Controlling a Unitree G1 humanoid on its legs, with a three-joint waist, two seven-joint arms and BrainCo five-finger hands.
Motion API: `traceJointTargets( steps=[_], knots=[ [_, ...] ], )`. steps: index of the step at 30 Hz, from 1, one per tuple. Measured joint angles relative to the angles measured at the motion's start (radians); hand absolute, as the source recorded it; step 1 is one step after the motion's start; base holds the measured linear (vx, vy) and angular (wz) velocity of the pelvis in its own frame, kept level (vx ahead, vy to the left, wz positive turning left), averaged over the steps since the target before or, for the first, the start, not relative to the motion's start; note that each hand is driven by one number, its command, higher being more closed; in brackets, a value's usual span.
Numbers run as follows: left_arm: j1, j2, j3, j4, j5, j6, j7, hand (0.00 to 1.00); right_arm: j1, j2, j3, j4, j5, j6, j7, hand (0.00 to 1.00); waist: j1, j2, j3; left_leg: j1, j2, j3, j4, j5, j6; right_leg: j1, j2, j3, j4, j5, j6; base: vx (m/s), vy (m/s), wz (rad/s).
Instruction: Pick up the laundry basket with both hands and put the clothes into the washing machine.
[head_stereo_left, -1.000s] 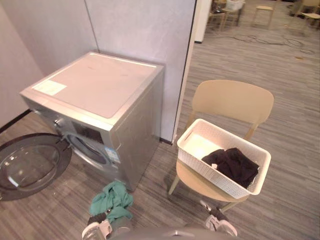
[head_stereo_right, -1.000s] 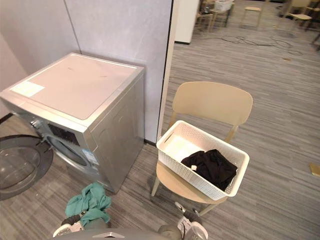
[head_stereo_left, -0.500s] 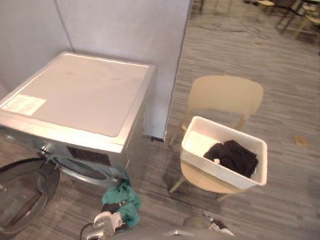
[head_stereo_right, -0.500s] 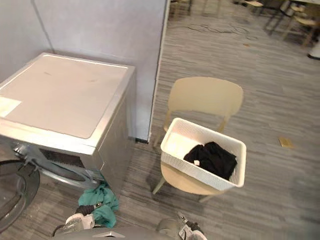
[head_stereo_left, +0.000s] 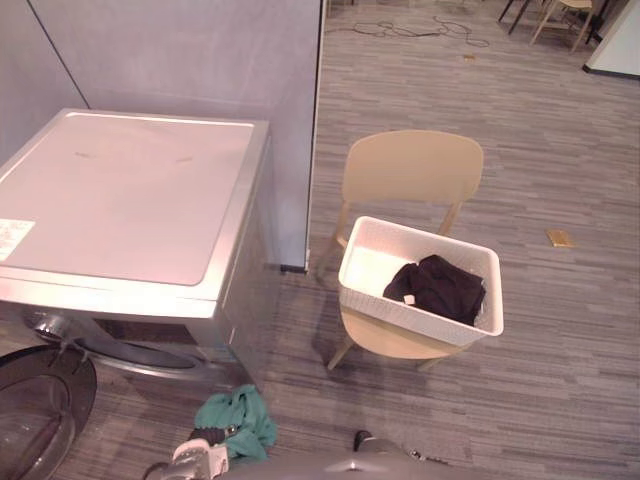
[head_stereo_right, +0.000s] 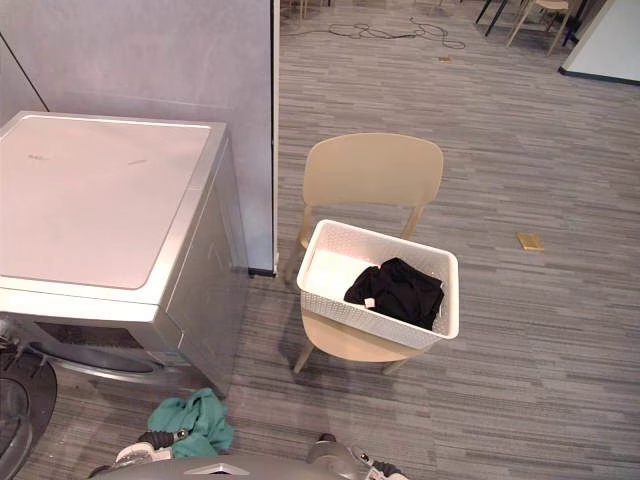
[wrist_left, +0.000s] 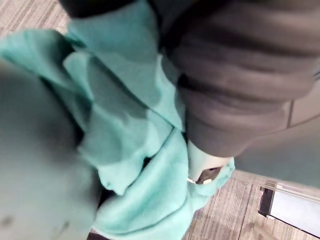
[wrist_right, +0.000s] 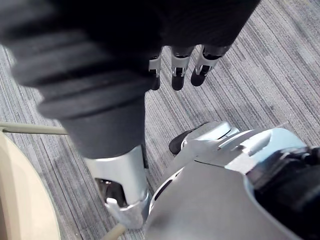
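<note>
Left eye view: washing machine (head_stereo_left: 130, 190) has 1 white sticker (head_stereo_left: 12, 238), print too small to read. The white laundry basket (head_stereo_left: 372, 300) sits on a tan chair (head_stereo_left: 412, 168) with black clothes (head_stereo_left: 437, 286) inside.

Left wrist view: left hand (wrist_left: 205, 167) is buried in a teal garment (wrist_left: 125, 125), gripping it.

Right wrist view: right hand (wrist_right: 178, 70) hangs relaxed over the floor, fingers straight, holding nothing.

Grey plank floor (head_stereo_left: 570, 380) with beige chair (head_stereo_left: 412, 168).
White laundry basket (head_stereo_left: 400, 312) sits on the chair seat; silver washing machine (head_stereo_left: 130, 190) stands left, small tan scrap (head_stereo_left: 560, 238) lies right.
</note>
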Motion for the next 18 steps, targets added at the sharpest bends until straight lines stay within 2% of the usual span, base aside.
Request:
traceJointTargets(
  steps=[3,10,14,15,16,18],
  knots=[
    [0.000,0.000,0.007,0.001,-0.001,0.000,0.000,1.00,0.000,0.000,-0.008,0.001,0.000,0.000,0.000,0.00,0.000,0.000,0.000,0.000,0.000,0.000,-0.001,0.000,0.000,0.000,0.000,0.000,-0.002,0.001,0.001,0.00,0.000,0.00],
    [0.010,-0.007,0.149,0.016,-0.046,0.002,0.002,1.00,0.010,0.007,-0.081,0.006,0.003,0.003,-0.001,0.00,0.002,0.008,0.016,-0.005,0.000,-0.014,0.009,0.007,-0.011,0.033,-0.008,-0.033,-0.025,0.006,0.009,0.00,0.001,0.12],
    [0.011,-0.017,0.264,-0.009,-0.116,0.001,0.008,1.00,0.009,0.010,-0.165,0.003,0.022,0.003,-0.004,0.00,0.009,-0.016,0.073,-0.115,-0.010,-0.033,0.224,0.007,-0.012,0.006,-0.072,-0.091,0.121,-0.085,0.004,-0.07,-0.033,0.59],
    [0.019,-0.019,0.309,-0.022,-0.136,0.002,0.015,1.00,0.007,0.014,-0.175,0.001,0.022,0.002,-0.004,0.00,0.022,-0.034,0.086,-0.177,0.008,-0.037,0.333,-0.018,-0.001,-0.040,-0.096,-0.086,0.211,-0.128,0.008,-0.13,-0.021,0.20],
    [0.023,-0.021,0.326,-0.022,-0.147,0.003,0.021,1.00,0.002,0.016,-0.175,0.000,0.022,0.001,-0.005,0.00,0.025,-0.032,0.087,-0.195,0.021,-0.041,0.372,-0.038,-0.004,-0.056,-0.096,-0.084,0.245,-0.145,0.006,-0.15,-0.009,-0.07],
    [0.059,-0.027,0.368,-0.020,-0.211,0.012,0.026,1.00,-0.007,0.023,-0.173,-0.009,0.021,0.001,-0.004,0.00,0.026,-0.032,0.089,-0.259,0.100,-0.055,0.533,-0.144,0.012,-0.106,-0.090,-0.070,0.363,-0.201,-0.002,-0.08,0.008,-0.19]
  ],
)
